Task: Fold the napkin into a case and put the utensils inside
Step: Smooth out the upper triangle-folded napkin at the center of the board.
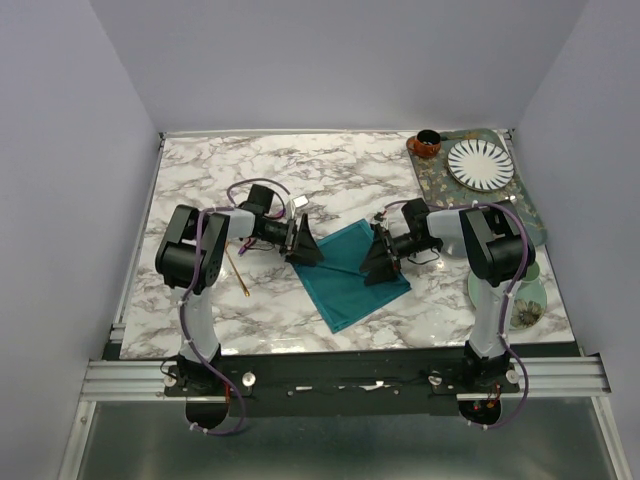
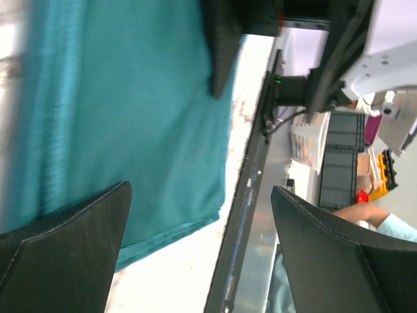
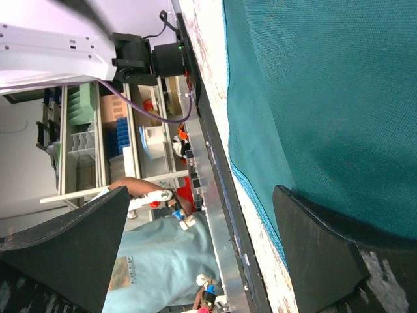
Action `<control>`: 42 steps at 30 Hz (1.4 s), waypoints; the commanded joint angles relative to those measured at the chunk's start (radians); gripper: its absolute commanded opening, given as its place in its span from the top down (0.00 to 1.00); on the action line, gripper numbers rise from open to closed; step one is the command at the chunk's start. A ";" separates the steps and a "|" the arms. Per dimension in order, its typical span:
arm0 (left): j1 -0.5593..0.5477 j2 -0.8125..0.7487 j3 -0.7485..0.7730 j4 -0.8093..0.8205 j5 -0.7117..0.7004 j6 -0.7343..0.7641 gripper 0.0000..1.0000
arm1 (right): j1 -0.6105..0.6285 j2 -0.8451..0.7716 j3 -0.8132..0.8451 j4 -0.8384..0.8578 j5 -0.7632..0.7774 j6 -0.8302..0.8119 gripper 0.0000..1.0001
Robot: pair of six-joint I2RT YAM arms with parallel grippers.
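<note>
We judge folding is in hand: the napkin lies partly folded at table centre, left gripper at its 10 o'clock, right gripper at 2, both spread wide and empty; next needs an edge pinched

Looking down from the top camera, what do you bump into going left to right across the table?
Gold utensil → left pincer → right pincer → saucer.
</note>
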 commanded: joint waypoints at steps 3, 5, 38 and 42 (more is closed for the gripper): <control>0.039 0.134 0.021 -0.013 -0.066 0.051 0.01 | -0.010 0.066 -0.031 -0.011 0.193 0.036 0.00; 0.042 0.155 0.021 -0.009 -0.071 0.045 0.01 | -0.010 0.054 -0.034 -0.013 0.185 0.026 0.00; 0.082 0.183 -0.002 -0.045 -0.117 0.072 0.01 | 0.151 -0.004 -0.003 0.268 0.222 0.348 0.00; 0.091 0.188 0.003 -0.052 -0.120 0.072 0.01 | 0.125 -0.027 -0.029 0.218 0.211 0.302 0.00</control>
